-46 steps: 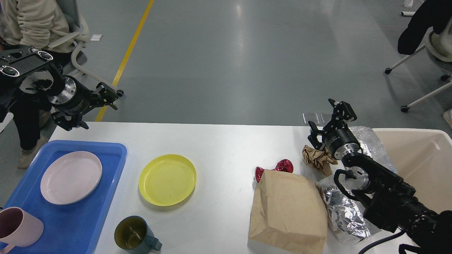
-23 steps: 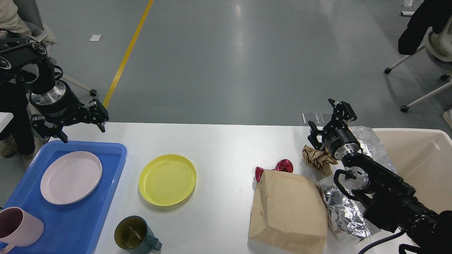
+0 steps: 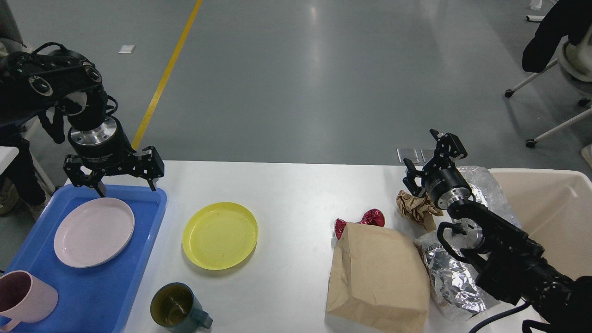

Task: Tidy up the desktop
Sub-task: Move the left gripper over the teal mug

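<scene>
The white desktop [image 3: 296, 185] fills the lower view. On it lie a yellow plate [image 3: 219, 235], a dark green mug [image 3: 178, 308], a brown paper bag [image 3: 380, 275], a red foil wrapper [image 3: 365, 218], a crumpled brown paper [image 3: 416, 206] and crumpled silver foil [image 3: 451, 280]. My left gripper [image 3: 125, 188] is open and empty, pointing down over the far edge of the blue tray [image 3: 99, 296]. My right gripper [image 3: 428, 155] is open and empty, just above and behind the crumpled brown paper.
The blue tray holds a pale pink plate [image 3: 93, 231] and a pink mug [image 3: 23, 298]. A cream bin [image 3: 550, 217] stands at the right edge, with more silver foil [image 3: 485, 185] against it. Office chairs [image 3: 562, 60] stand on the grey floor beyond.
My left arm has swung right, turning its gripper to point down over the tray's far edge. The right arm has not moved.
</scene>
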Robot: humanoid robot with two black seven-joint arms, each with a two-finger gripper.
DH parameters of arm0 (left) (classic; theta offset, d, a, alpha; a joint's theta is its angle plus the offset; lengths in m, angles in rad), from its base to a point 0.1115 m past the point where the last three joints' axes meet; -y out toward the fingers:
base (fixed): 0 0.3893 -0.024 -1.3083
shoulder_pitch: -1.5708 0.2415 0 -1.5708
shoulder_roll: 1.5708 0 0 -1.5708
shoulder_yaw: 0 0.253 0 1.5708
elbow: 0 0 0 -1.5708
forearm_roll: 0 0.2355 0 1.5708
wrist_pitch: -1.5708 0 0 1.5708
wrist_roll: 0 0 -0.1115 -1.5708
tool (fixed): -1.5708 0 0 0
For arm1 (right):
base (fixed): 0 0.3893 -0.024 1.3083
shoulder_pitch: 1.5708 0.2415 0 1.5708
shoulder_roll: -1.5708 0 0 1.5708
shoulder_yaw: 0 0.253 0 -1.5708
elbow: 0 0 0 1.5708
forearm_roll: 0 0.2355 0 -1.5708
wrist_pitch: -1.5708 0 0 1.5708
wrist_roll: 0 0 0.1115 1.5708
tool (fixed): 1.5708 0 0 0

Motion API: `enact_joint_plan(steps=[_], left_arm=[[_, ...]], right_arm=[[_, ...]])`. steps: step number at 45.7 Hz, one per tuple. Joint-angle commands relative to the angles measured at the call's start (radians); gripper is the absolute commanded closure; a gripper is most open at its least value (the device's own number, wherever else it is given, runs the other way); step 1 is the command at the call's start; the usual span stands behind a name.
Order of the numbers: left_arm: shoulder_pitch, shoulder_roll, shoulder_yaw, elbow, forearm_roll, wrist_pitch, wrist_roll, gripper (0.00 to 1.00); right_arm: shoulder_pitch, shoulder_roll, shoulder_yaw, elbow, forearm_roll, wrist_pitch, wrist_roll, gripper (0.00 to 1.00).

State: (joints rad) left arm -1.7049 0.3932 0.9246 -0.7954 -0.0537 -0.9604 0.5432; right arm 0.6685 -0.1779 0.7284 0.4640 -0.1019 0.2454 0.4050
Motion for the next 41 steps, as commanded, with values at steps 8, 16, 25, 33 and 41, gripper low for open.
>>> enact_joint_plan(steps=[8, 16, 25, 33, 41], left_arm=[[0.007, -0.091, -0.052, 0.005, -0.002, 0.000, -0.002, 0.03], [-0.001, -0.163, -0.010, -0.028, -0.002, 0.000, -0.029, 0.03], [-0.032, -0.188, 0.040, -0.148, 0.000, 0.000, -0.032, 0.03], [-0.042, -0.189, 0.069, -0.234, 0.000, 0.000, -0.032, 0.03], [-0.029, -0.229, 0.076, -0.245, 0.002, 0.000, -0.032, 0.03]], right_arm=[[-0.001, 0.000, 0.000, 0.001, 0.001, 0.000, 0.000, 0.00], [0.000, 0.000, -0.001, -0.001, -0.001, 0.000, 0.000, 0.00], [-0.001, 0.000, -0.001, -0.001, 0.001, 0.000, 0.000, 0.00], [-0.001, 0.000, 0.000, -0.001, 0.001, 0.000, 0.000, 0.00], [0.000, 0.000, 0.000, -0.001, -0.001, 0.000, 0.000, 0.00]])
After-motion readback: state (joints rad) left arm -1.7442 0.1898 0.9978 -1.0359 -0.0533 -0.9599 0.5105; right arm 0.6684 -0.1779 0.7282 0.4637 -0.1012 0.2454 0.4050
